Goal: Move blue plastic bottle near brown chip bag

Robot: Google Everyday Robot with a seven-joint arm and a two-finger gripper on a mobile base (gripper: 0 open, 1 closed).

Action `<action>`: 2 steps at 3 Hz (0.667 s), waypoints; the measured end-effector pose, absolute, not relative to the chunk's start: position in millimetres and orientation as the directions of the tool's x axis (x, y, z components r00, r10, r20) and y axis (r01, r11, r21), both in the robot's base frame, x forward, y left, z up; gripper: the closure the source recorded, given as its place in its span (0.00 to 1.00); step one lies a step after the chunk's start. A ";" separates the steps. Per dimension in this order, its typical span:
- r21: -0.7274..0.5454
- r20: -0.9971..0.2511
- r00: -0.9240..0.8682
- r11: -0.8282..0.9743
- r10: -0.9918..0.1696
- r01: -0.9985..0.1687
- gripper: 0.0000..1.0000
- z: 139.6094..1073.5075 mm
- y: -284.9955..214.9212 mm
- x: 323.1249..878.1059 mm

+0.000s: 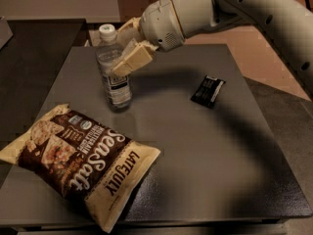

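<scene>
The blue plastic bottle (pixel 114 70) is a small clear bottle with a white cap and a white label. It is held upright just above the back left of the grey table (pixel 205 151). My gripper (pixel 122 48) is shut on the bottle's upper body, with one cream finger (pixel 133 58) across its front. The brown chip bag (pixel 80 155) lies flat at the front left, a short gap in front of the bottle. It is dark brown with cream ends and white "Sea Salt" lettering.
A small black wrapped bar (pixel 208 91) lies at the back right of the table. My white arm (pixel 234 9) reaches in from the upper right. A dark counter (pixel 34 58) sits to the left of the table.
</scene>
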State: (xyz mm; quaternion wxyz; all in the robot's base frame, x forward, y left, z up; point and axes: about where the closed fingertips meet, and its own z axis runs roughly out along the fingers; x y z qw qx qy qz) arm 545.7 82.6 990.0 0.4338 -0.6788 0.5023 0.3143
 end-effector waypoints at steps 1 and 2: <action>-0.265 -0.862 0.310 -0.163 -0.401 -0.950 1.00 986.5 94.1 536.6; -0.247 -0.866 0.301 -0.182 -0.399 -0.952 0.82 981.4 102.5 532.4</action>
